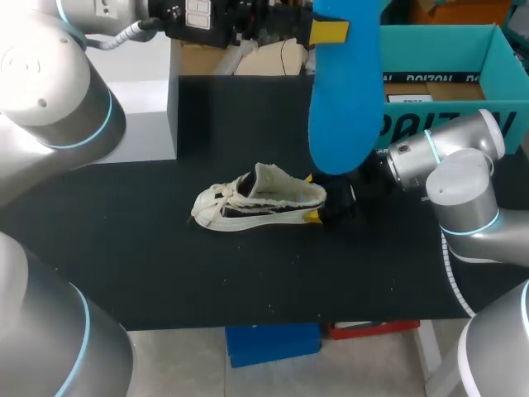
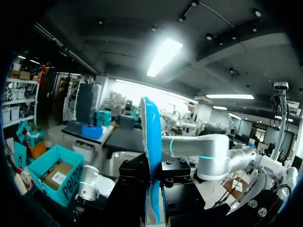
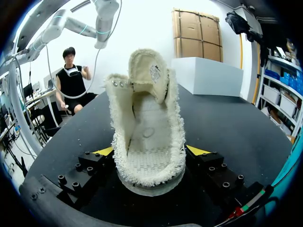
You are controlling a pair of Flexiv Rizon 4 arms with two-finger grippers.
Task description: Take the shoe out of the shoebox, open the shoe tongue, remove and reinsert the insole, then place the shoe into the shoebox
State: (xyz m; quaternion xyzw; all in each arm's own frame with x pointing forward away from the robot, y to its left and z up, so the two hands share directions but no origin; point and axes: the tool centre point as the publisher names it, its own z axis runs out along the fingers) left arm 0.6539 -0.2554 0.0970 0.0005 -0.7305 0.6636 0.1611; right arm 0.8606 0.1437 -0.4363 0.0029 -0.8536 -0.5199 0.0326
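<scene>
Step in hand, as I judge it: insole's out, reinsert comes next. L gripper [image 2: 153, 187] pinches the blue insole [image 1: 343, 107] edge-on betw its fingers, well above the table [image 1: 149, 273]. R gripper [image 3: 150, 152] is releasing the shoe [image 1: 260, 203], one yellow tip each side of the heel, opening facing back toward its wrist. Shoebox [image 1: 438, 37] sits behind the R arm. Next move prob needs the insole's toe end brought down into that opening.

Hard to see: L tips don't show in its own view, the insole's lower end is cut off, and the toe inside is hidden by the tongue.
</scene>
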